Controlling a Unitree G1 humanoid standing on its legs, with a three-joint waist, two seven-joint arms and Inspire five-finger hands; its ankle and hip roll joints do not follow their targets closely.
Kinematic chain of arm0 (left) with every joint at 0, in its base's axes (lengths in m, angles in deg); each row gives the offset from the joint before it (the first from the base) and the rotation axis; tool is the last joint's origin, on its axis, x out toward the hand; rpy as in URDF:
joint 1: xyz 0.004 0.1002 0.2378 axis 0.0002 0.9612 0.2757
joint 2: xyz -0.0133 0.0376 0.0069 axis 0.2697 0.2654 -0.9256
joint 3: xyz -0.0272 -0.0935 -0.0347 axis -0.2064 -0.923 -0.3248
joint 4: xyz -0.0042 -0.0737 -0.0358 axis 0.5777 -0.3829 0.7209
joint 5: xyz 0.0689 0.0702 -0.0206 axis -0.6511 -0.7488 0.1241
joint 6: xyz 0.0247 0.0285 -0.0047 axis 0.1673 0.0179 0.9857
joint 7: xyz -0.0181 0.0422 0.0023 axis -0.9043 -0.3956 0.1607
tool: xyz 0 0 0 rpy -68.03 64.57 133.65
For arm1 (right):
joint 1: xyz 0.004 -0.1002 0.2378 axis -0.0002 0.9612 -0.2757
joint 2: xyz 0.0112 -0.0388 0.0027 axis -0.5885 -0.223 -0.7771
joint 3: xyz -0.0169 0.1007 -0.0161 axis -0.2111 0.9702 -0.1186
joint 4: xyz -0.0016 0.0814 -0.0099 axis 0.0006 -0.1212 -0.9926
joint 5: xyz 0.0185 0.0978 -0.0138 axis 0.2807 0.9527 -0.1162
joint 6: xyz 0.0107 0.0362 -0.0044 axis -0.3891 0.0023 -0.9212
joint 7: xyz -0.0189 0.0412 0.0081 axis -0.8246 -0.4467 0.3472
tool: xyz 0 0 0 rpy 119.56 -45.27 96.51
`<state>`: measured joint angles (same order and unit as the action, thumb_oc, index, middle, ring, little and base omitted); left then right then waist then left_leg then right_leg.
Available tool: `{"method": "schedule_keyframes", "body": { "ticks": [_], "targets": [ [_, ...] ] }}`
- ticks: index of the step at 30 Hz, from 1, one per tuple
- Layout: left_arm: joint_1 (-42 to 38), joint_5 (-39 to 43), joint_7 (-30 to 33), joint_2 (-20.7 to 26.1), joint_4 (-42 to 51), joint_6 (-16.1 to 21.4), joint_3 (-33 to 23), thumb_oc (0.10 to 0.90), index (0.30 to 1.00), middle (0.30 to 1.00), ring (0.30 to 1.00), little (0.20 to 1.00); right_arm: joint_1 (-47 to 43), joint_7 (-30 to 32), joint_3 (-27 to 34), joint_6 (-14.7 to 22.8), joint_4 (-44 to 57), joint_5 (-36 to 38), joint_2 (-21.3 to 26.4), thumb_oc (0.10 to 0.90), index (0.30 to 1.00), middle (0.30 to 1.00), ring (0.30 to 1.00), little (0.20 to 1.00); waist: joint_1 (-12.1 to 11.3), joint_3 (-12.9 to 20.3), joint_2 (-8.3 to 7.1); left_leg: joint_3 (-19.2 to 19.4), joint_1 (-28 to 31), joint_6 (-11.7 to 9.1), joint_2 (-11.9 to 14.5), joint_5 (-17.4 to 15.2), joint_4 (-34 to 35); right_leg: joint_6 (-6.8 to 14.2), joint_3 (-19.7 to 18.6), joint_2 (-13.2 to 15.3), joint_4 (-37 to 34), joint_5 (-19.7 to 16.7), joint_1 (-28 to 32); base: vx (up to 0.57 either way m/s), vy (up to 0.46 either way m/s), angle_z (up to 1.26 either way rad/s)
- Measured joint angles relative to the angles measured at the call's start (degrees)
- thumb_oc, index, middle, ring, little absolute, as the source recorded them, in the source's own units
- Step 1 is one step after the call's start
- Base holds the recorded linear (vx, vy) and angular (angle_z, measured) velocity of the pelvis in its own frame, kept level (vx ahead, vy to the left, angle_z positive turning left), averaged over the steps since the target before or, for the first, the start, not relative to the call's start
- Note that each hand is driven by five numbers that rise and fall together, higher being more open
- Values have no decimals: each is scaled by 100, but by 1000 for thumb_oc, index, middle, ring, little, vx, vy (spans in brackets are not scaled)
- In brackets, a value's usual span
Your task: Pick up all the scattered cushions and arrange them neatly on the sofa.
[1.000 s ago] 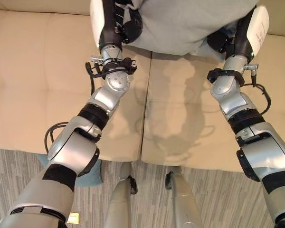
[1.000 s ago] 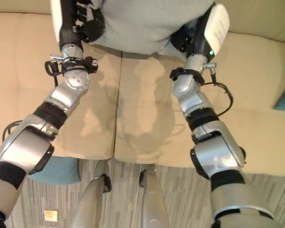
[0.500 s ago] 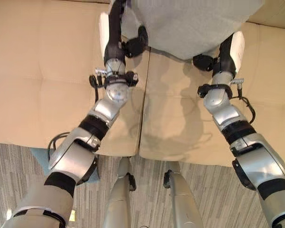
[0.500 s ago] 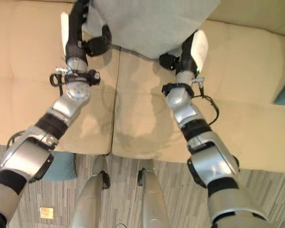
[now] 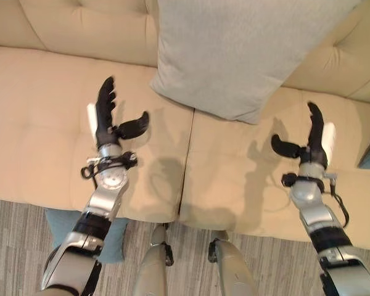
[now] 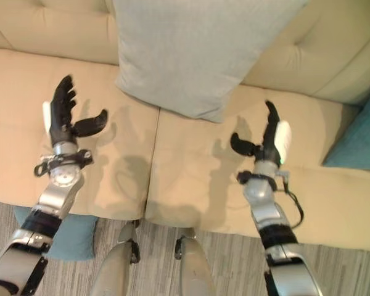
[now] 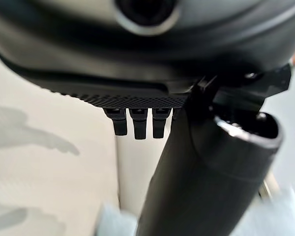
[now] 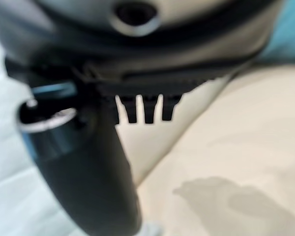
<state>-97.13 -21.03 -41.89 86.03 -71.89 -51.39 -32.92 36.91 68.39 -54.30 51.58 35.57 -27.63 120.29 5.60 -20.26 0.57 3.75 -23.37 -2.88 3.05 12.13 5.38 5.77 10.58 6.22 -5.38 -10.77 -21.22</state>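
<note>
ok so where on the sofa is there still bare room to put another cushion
The left seat is bare from the left hand outward. The right seat is bare between the right hand and the teal cushion at its far right. The middle is crowded: the grey cushion leans on the backrest across the seam.

Beige sofa (image 5: pixel 43 123), striped grey carpet (image 5: pixel 18 216)

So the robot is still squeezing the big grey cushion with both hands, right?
No. Both hands are open and apart from it, as the left eye view shows: the left hand and right hand hover over the sofa, while the grey cushion leans against the backrest.
</note>
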Motion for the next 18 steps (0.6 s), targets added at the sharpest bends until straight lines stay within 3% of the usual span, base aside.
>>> {"method": "schedule_keyframes", "body": {
  "ticks": [5, 9, 11, 13, 18],
  "targets": [
    [1221, 120, -328, -5, 94, 1, -295, 800, 900, 900, 900, 900, 902, -460, 370, -29, 56, -4, -51, 800, 900, 900, 900, 900, -18, 28, -49, 4, 449, -12, 5, -135, 1, 0, 14, -3, 0, 115, 452, 85, 12, 1],
    [2340, 86, -694, -73, 294, -1, -460, 800, 900, 900, 900, 900, 1670, -832, 462, -20, 377, -4, -464, 800, 900, 900, 900, 900, -42, 171, -227, 17, 976, -37, 17, -262, 3, -4, 14, -2, -3, 255, 965, 102, 34, -1],
    [2800, 91, -886, -224, 197, 10, -495, 800, 900, 900, 900, 900, 2113, -1051, 356, -4, 375, -1, -650, 800, 900, 900, 900, 900, -132, 501, -259, 14, 1113, -70, 16, -373, 4, 19, 26, 5, -3, 335, 1114, 84, 43, 2],
    [2949, 106, -1072, -298, 3, -17, -475, 800, 900, 900, 900, 900, 2294, -1240, 245, -1, 354, 4, -772, 800, 900, 900, 900, 900, -179, 611, -279, 15, 1322, -36, 2, -376, 3, 29, 32, 4, -5, 373, 1324, 62, 58, 4],
    [3277, 160, -1574, -603, -1078, -138, -270, 800, 900, 900, 900, 900, 2571, -1772, -400, 94, -39, -4, -1056, 800, 900, 900, 900, 900, -191, 1032, -189, -43, 1783, -39, -55, -530, 12, 54, 140, 52, -8, 517, 1835, 75, 68, 9]
  ]
}}
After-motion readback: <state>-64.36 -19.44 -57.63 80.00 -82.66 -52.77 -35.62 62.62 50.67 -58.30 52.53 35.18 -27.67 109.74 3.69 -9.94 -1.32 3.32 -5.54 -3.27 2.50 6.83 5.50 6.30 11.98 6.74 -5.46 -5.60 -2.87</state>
